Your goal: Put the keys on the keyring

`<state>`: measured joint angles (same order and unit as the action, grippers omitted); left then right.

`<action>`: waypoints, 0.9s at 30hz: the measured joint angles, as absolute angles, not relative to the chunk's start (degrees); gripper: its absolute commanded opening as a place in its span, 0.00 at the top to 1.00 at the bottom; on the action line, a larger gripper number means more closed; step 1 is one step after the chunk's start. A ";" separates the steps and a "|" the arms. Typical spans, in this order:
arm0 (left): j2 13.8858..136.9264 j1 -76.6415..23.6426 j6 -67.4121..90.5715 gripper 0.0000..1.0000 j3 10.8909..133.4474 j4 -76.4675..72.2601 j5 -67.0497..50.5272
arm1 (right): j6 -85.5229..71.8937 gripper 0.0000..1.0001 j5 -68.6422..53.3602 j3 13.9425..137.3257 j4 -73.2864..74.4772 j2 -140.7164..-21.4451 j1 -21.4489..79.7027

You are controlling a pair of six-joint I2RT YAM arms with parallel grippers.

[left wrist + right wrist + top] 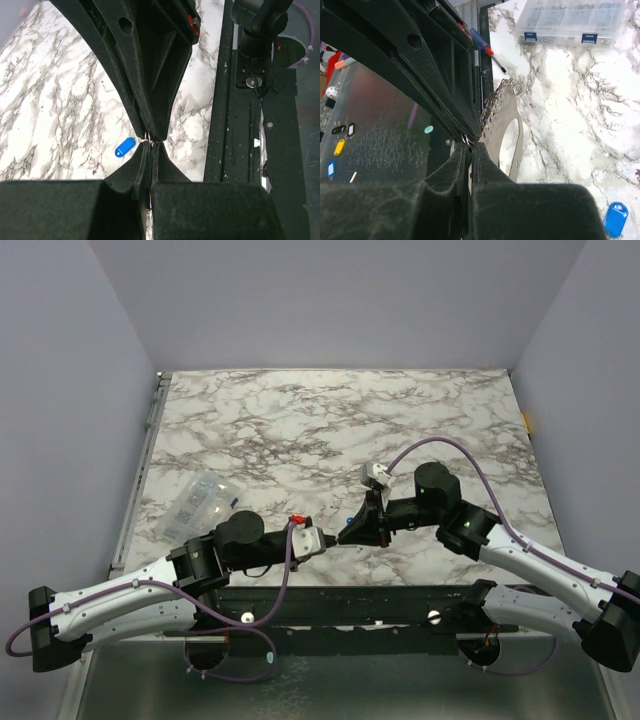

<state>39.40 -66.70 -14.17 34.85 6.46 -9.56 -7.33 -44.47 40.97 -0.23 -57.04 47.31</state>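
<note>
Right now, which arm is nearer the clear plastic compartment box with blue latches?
Left. The left arm has its elbow close beside the clear plastic compartment box, just on its near side; the right arm reaches in from the opposite side, well away from it.

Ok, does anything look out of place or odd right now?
The blue key lies loose on the table, apart from both hands and off the keyring. The left hand and right hand are shut, tips meeting at the keyring, which hangs off their tips. Nothing looks spilled or damaged.
</note>
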 measured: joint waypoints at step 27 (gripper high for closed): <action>38.57 -62.17 -10.50 0.50 34.50 1.02 -11.11 | -7.68 0.99 -39.92 37.95 -6.04 -49.32 47.42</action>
